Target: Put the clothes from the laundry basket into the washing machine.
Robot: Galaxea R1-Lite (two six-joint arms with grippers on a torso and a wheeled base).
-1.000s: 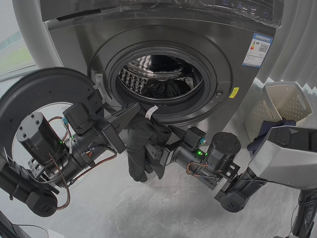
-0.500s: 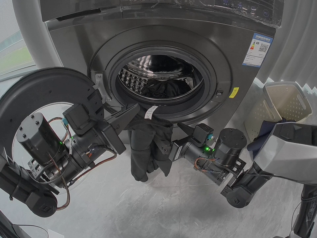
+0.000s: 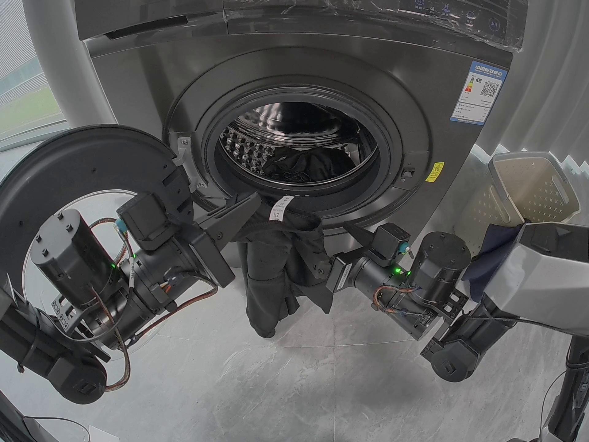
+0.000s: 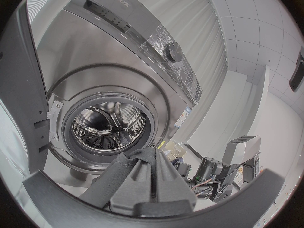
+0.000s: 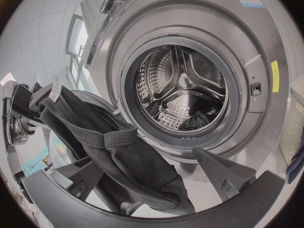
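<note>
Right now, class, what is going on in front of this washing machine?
The left hand is shut on a dark garment, holding it before the washing machine's open mouth. The right hand is open, with the cloth draped over one finger. Another dark piece lies in the drum; blue cloth sits at the laundry basket's edge.

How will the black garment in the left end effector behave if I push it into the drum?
Probably floppy: the black garment hangs limp from the left end effector, so pushing may just bunch it. Its long hanging end could catch on the drum rim.
</note>
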